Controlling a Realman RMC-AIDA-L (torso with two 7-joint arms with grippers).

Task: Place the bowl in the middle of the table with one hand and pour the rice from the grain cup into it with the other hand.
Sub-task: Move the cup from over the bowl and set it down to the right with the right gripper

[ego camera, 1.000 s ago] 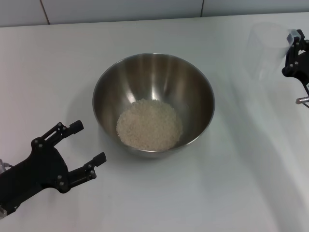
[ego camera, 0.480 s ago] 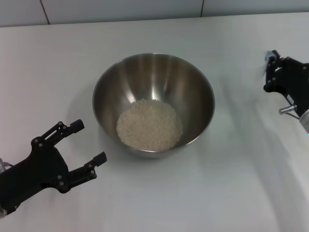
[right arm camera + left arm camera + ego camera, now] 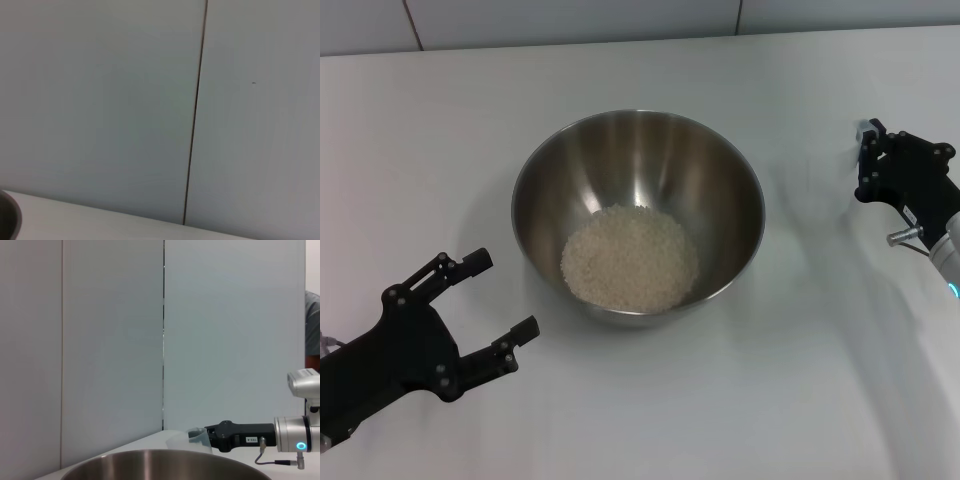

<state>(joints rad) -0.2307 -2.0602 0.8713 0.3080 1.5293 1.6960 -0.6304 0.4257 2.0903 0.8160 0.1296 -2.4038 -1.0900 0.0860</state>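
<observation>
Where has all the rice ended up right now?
In the head view the rice lies in a pale heap at the bottom of the bowl, mid-table, between the left claw and the right claw.

Left black two-pronged gripper (image 3: 488,310) low at near-left, fingers spread wide, empty. Right black gripper (image 3: 865,160) on silver-grey wrist at far right, fingers closed.

My bench (image 3: 620,420) is plain white; the bowl (image 3: 545,180) is shiny silver steel, the rice (image 3: 630,258) pale beige, and my left end effector (image 3: 502,308) black.
</observation>
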